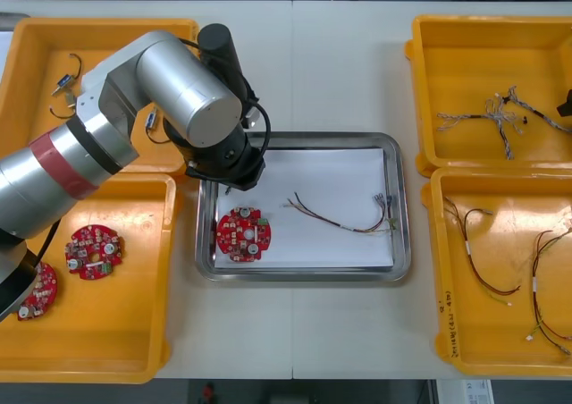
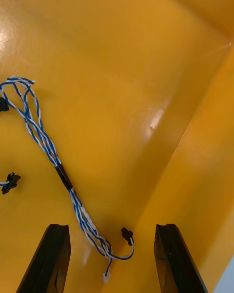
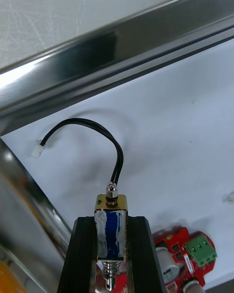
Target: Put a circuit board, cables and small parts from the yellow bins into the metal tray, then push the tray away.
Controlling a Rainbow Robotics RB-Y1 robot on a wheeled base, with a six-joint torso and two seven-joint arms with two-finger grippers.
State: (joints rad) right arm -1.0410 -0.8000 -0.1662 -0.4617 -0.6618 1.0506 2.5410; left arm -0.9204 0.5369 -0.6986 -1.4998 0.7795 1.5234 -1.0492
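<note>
**Left gripper holds a part over the tray; right gripper open in the far right bin**

- My left gripper [image 3: 111,224] is closed narrow on a small metal part [image 3: 111,202]. Its blue-wrapped body is pinched between my two fingers and its brass end sticks out past the tips.
- A black cable [image 3: 118,151] arches out of that end, with a white plug at its free tip.
- The part is over the white inside of the tray [image 1: 402,198], at the far left corner just inside the rim. I cannot tell whether it touches the lining.
- One circuit board [image 1: 243,235] lies in the tray's near left part, just beside my fingers.
- A red and yellow cable [image 1: 344,218] lies across the tray's middle, to the right of the board.
- The tray sits on the bench [image 1: 340,64] between the bins.
- My right gripper [image 2: 112,227] is wide open and holds nothing, low inside the far right bin [image 1: 487,37] near its wall.
- The end of a blue and white cable [image 2: 44,136] curls on the bin floor between my open fingers; the rest trails away from them.
- The near left bin [image 1: 134,332] holds two more circuit boards.
</note>
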